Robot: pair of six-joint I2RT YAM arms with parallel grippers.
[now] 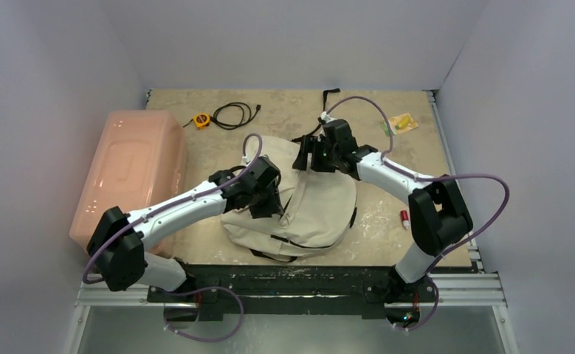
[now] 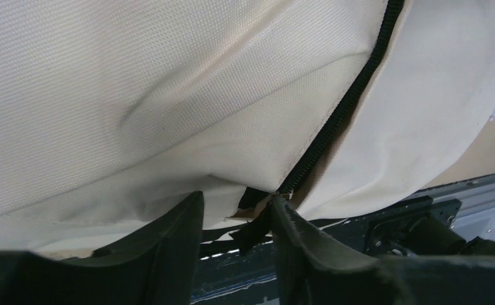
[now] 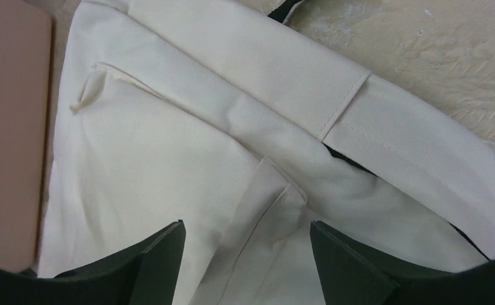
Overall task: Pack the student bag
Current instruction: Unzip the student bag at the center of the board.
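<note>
The left gripper (image 2: 235,202) had its jaws partly open, and the end of the black zipper trim (image 2: 340,111) lay between them. The right gripper (image 3: 248,227) had its jaws wide, with a canvas fold between them. Beneath both jaws, the soft cream canvas student bag (image 1: 321,206) lay on the counter (image 1: 376,228). Farther left of both jaws stood a rigid pink plastic bin (image 1: 133,166).

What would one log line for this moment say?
left end effector: open, at zipper | right end effector: open, over student bag fabric
</note>
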